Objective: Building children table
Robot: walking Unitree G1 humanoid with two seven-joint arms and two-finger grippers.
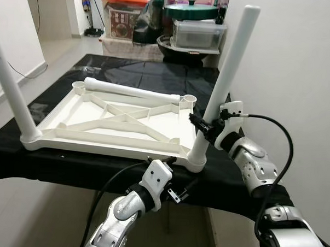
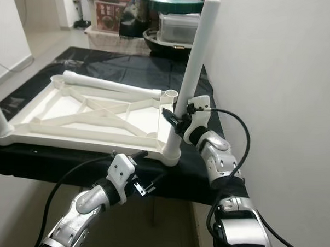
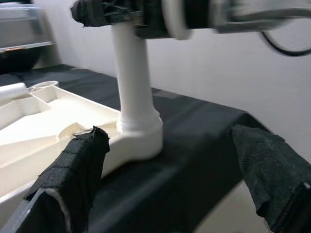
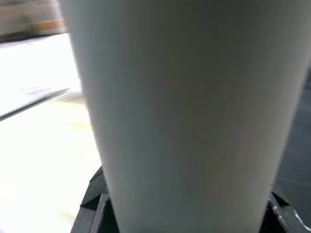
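White moulded plastic tabletop [image 1: 116, 121] lies underside up on the black-covered desk [image 1: 156, 74], ribs crossing in an X. A smooth round leg [image 1: 224, 77] stands upright in its near right corner socket; another leg [image 1: 13, 92] stands at the near left corner, top cut off. A third leg [image 1: 133, 90] lies along the far edge. Right gripper [image 1: 200, 125] is clamped around the right leg low down, arm bent. Left gripper [image 3: 170, 174], fingers spread wide, hovers at the desk's near edge.

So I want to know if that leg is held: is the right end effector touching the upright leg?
Touching. In the left eye view, the right end effector clamps the leg.
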